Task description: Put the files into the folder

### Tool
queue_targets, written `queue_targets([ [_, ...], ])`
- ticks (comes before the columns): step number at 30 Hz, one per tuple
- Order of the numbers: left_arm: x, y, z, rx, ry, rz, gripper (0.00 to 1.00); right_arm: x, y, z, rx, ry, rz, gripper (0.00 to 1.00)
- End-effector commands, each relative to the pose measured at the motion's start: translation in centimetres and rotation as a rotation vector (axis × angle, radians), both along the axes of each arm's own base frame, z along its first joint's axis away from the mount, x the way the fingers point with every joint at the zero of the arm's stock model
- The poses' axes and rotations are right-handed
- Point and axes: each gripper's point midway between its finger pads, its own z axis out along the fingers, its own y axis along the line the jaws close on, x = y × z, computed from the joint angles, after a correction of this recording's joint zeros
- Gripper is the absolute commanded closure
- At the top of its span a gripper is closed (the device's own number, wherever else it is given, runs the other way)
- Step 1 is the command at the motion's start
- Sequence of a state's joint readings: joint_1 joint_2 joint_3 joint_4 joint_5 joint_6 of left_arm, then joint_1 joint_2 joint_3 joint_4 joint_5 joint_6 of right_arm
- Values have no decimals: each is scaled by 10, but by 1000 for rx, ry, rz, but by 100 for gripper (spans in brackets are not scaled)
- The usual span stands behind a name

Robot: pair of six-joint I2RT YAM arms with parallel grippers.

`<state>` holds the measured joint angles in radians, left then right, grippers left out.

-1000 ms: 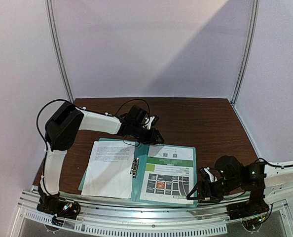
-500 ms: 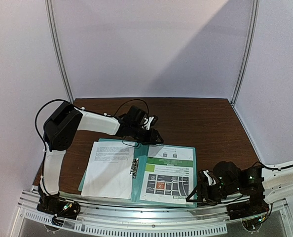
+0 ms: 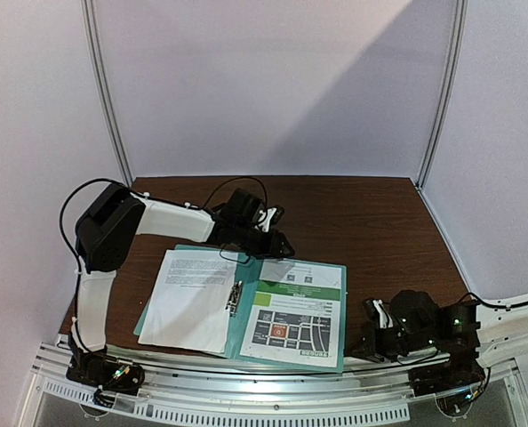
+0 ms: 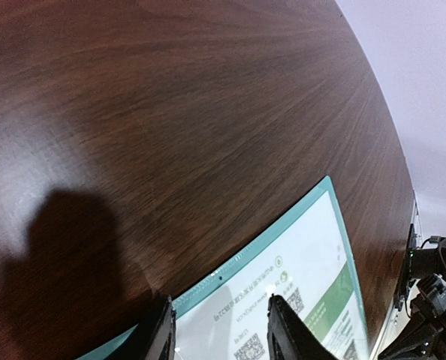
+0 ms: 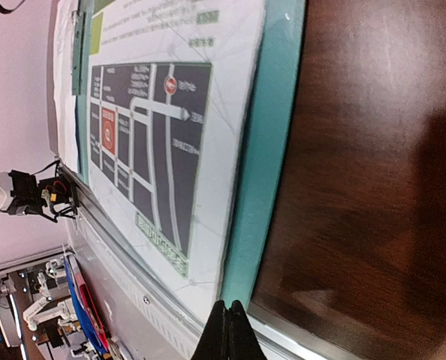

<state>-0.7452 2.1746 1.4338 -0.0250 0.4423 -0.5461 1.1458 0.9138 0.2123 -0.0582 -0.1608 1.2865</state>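
The right gripper (image 5: 228,315) has just pressed together empty and pulled back, leaving the folder (image 5: 254,187) slightly turned with both sheets (image 3: 291,316) on it; the left gripper (image 4: 219,315) stays half spread.

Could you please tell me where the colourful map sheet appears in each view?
Top external: the map sheet lies lower centre, on the right half of the folder.
Left wrist: map sheet at bottom right.
Right wrist: map sheet at upper left.
Shared landmark: the folder's teal border.
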Motion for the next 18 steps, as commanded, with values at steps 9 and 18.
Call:
queue_targets([
  [9,1,5,24,-15,-40,2,58,15,12,15,30,-66,-30,96],
  [18,18,56,3,210,-86,76,57,-30,3,-2,-22,101,155,29],
])
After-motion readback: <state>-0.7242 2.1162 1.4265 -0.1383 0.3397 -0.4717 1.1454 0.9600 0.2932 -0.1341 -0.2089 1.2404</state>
